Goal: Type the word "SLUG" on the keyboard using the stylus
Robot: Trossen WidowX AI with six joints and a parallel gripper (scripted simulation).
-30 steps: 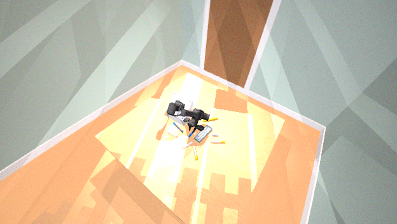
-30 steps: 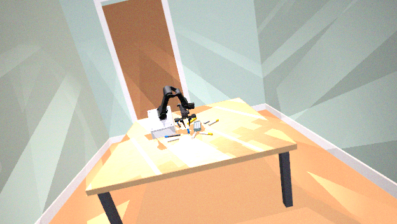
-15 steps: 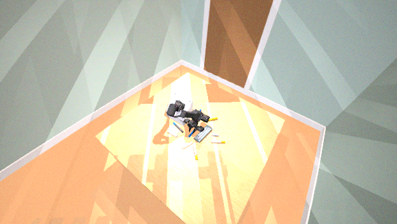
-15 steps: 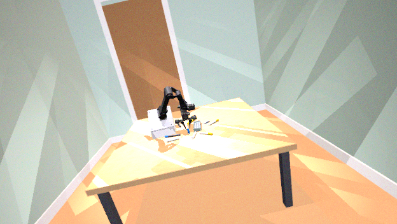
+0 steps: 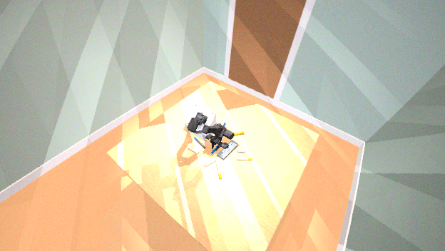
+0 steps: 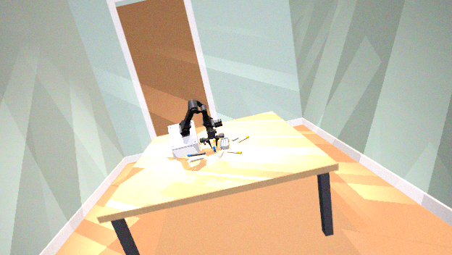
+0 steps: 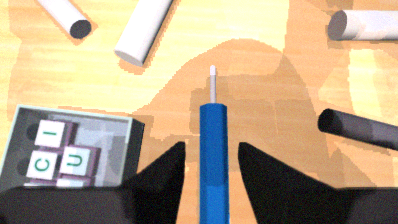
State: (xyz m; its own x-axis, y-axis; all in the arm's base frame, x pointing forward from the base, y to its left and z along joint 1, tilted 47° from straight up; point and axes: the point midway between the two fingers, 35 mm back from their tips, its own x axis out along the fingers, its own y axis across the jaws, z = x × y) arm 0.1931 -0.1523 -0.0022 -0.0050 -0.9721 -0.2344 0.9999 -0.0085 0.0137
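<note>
The blue stylus [image 5: 214, 150] [image 6: 214, 148] [image 7: 213, 170] lies on the desk, its thin pale tip pointing up in the wrist view. My gripper [image 5: 215, 145] [image 6: 214, 146] [image 7: 211, 149] is partly open, with one black finger on each side of the stylus. In the wrist view a gap shows between the stylus and each fingertip. The grey keyboard [image 5: 227, 150] [image 6: 224, 143] [image 7: 107, 150] lies beside the stylus, at the left in the wrist view. Its I, C and U keys show there; the keys lower down are hidden by the left finger.
A dark pen [image 6: 196, 154] [image 7: 362, 130] lies right of the stylus in the wrist view. White cylinders [image 7: 145, 30] [image 7: 367, 25] lie beyond its tip. Yellow-ended pens [image 5: 220, 176] [image 5: 250, 159] lie past the keyboard. A yellow marker [image 5: 239, 133] lies near the arm.
</note>
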